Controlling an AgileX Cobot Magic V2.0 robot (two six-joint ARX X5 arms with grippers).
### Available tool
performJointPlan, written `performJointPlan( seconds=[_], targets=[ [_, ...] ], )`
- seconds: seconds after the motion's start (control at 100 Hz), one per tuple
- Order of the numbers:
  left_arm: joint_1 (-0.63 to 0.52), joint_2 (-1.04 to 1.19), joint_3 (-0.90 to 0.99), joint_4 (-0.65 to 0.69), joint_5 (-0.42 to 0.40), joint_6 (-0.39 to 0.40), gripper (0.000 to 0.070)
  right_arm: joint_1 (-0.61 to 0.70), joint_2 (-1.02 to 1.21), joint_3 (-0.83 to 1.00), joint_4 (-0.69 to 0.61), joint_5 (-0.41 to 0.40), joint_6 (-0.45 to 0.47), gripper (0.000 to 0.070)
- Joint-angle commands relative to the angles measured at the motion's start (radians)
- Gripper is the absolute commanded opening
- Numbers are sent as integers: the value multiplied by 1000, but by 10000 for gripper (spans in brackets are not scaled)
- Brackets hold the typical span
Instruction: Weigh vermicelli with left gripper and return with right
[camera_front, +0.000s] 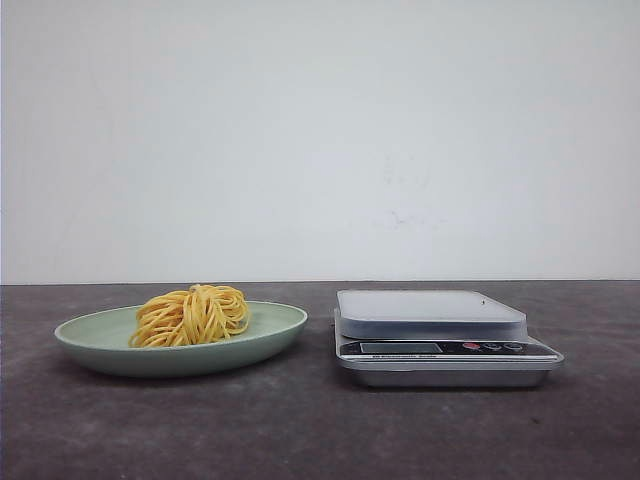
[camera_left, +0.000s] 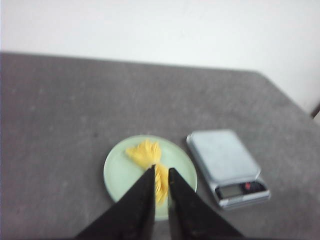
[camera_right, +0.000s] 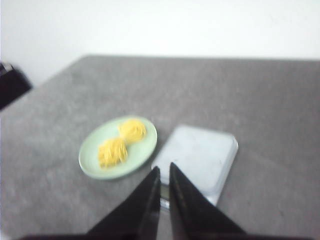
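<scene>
The vermicelli (camera_front: 192, 315) is a heap of yellow noodle loops on a pale green plate (camera_front: 90, 335) at the table's left. The right wrist view shows two nests on the plate (camera_right: 92, 145), one (camera_right: 132, 131) beside the other (camera_right: 112, 152). A silver kitchen scale (camera_front: 430, 312) stands to the right of the plate, its platform bare. My left gripper (camera_left: 161, 170) hangs high over the plate (camera_left: 117, 170) and vermicelli (camera_left: 144, 151), jaws nearly together and empty. My right gripper (camera_right: 164, 167) hangs high over the scale (camera_right: 200, 155), jaws nearly together and empty. Neither gripper shows in the front view.
The table is dark grey with a white wall behind it. The scale's display and buttons (camera_front: 445, 348) face the front edge. The scale also shows in the left wrist view (camera_left: 222, 155), close beside the plate.
</scene>
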Motion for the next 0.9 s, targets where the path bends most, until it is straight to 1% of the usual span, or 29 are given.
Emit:
performJointPlan(
  seconds=[0.0,0.08,0.15,0.19,0.26,0.37,0.52,0.76,0.89],
  targets=[
    [-8,2,2,58,-7,18,7,10,14,13,69,42,-65,7],
    [-8,2,-21,140,-40,23,7,10,32,13,145,79,-112,7],
    [-8,2,-53,218,-79,55,7,10,54,6,215,106,-167,7],
    [-8,2,-77,269,-80,72,7,10,66,-3,259,108,-189,7],
    [-8,4,-121,344,-79,77,7,10,87,-24,330,103,-219,7],
    [-8,16,-177,412,-79,89,7,10,129,-68,431,93,-257,7],
    [-8,60,-200,421,-79,103,7,10,207,-105,522,93,-281,7],
    [-8,77,-200,363,-79,103,16,10,315,-105,528,93,-281,7],
    [-8,77,-200,373,-79,103,16,10,335,-105,528,93,-280,7]
  ],
)
